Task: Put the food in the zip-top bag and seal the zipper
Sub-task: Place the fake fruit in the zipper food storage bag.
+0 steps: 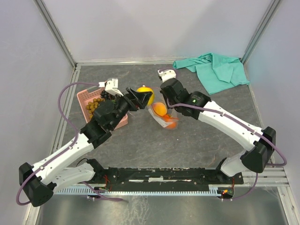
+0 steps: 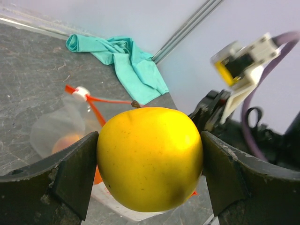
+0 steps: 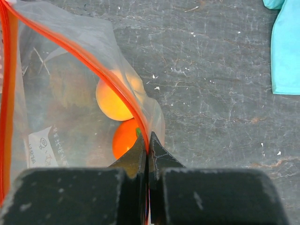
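Dark scratched tabletop (image 1: 140, 145), pale walls (image 1: 140, 28). Left gripper (image 1: 139, 98) grasps one yellow apple (image 2: 149, 157). Right gripper (image 3: 147, 154) pinches zipper (image 3: 93, 65) of one zip-top bag (image 3: 61, 103); orange (image 3: 125, 138) and yellow-orange fruit (image 3: 115, 101) sit inside, just ahead.

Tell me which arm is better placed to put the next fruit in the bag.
Left. The left fingers grip the yellow fruit near the zip-top bag, while the right fingers are shut on the zipper edge.
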Controlling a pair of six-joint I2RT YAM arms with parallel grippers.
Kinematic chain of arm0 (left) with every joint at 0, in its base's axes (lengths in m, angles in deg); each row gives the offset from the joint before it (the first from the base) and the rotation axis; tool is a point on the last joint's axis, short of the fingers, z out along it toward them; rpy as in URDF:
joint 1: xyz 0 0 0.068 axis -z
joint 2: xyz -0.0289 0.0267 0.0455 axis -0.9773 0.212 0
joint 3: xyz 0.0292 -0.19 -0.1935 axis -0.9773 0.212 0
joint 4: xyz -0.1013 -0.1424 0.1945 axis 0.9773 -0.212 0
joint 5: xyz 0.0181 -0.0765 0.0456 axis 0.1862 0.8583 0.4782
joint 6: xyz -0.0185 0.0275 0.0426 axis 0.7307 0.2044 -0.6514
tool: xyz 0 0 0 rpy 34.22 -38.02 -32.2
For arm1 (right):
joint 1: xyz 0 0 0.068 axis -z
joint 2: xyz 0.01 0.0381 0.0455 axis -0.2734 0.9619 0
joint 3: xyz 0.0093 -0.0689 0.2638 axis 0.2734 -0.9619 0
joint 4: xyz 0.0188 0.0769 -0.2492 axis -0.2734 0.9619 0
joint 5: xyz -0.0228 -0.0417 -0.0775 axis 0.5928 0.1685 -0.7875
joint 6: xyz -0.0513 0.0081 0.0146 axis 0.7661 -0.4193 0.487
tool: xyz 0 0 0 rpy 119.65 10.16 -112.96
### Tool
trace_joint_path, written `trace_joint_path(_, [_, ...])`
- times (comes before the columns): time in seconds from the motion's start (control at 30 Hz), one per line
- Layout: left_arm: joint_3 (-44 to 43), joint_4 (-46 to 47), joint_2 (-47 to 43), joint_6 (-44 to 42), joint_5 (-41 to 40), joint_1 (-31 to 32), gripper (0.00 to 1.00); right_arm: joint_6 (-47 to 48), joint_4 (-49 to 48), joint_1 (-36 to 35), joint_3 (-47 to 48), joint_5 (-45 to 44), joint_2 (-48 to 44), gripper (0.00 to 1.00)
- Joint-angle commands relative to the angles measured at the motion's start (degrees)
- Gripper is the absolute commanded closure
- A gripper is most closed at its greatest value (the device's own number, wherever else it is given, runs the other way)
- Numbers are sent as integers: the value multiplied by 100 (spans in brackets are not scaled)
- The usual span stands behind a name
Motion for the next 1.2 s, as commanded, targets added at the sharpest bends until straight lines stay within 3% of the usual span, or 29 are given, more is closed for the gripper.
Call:
trace_joint_path(0.0, [-392, 267, 50, 224, 105, -1, 71, 188, -778, -166, -288, -769, -275, 98])
trace_joint_path(0.47, [-282, 691, 799, 1318, 613, 0, 74, -172, -1586, -330, -812, -764, -394, 98])
trace_joint_path(0.63, [-301, 114, 937, 1420, 443, 0, 75, -284, -1637, -358, -869, -745, -410, 98])
trace_joint_path(0.73, [-463, -805, 1061, 1396, 242, 1, 74, -295, -1637, -358, -857, -755, -424, 98])
trace_joint_path(0.93, [-507, -1942, 1089, 1236, -211, 3, 62, -365, -1657, -359, -915, -732, -407, 98])
trace_joint_path(1.17, [-1098, -2239, 1599, 919, -45, 100, 41, -594, -1720, -359, -908, -386, -309, 98])
